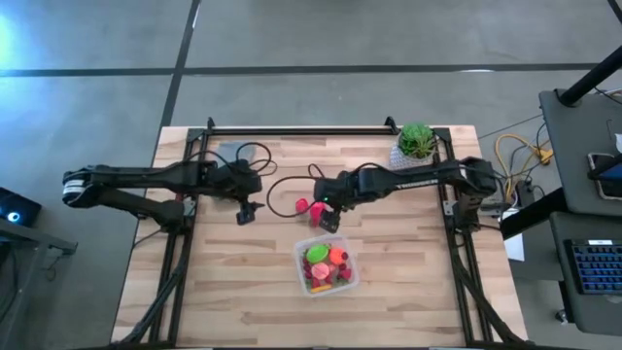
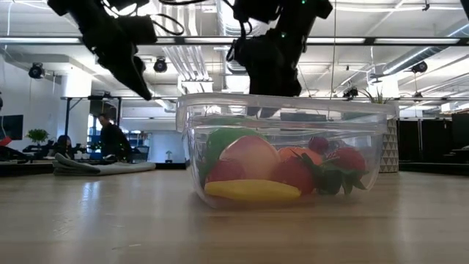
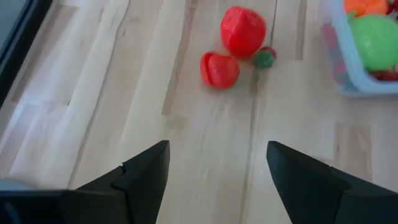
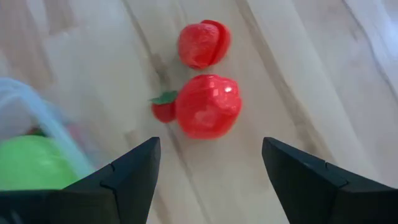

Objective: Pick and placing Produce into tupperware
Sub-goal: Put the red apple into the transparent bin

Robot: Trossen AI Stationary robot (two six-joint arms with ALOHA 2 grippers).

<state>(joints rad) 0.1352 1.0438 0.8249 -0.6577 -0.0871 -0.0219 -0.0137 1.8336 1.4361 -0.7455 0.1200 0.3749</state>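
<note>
The clear tupperware (image 1: 328, 268) stands near the table's middle front and holds green, orange, pink, red and yellow produce (image 2: 253, 158). Two red rounded pieces (image 4: 208, 106) (image 4: 203, 43) and a tiny red berry with a green cap (image 4: 163, 109) lie on the wood just beyond it; they also show in the left wrist view (image 3: 242, 30). My right gripper (image 1: 328, 218) hovers open right above these pieces, touching nothing. My left gripper (image 1: 245, 214) is open and empty to their left.
A green potted plant in a white pot (image 1: 416, 142) stands at the far right. A grey cloth (image 1: 233, 153) lies at the far left, also in the low view (image 2: 102, 168). Black cables loop from my arms above the table.
</note>
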